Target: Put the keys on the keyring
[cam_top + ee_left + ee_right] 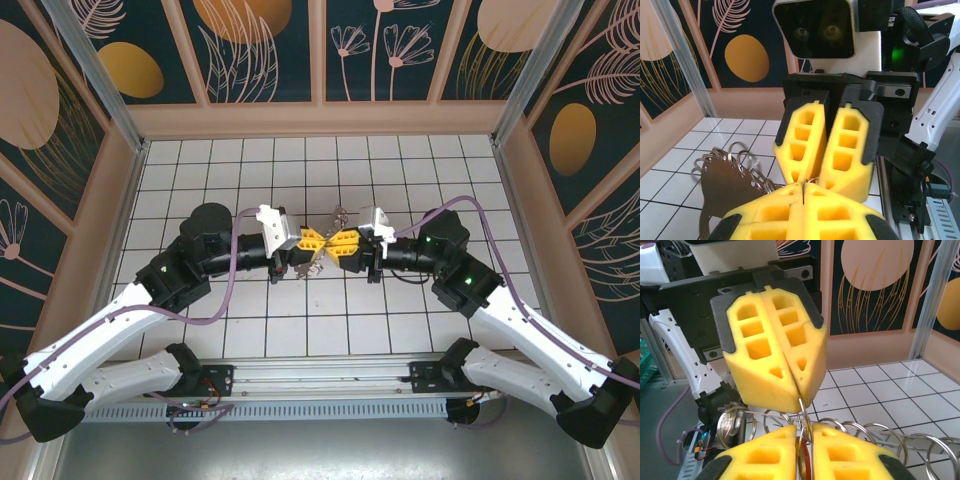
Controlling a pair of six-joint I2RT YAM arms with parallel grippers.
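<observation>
- Yellow left gripper (pixel 318 240), centre frame, pinches keyring (pixel 800 410) wire; right gripper (pixel 340 241), tip to tip, seems to be closing on same wire
- Threading step; next needs fine alignment

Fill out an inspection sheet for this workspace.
Surface: white tiled table.
Job's things: keyring wire where the two grippers meet; split rings strung alongside; reddish key head just below.
Clutter: nothing seen.
Grippers: left gripper shut on the keyring; right gripper apparently closing on the keyring wire.
Cables: purple cables along both arms.
Surroundings: patterned walls, metal frame posts.
</observation>
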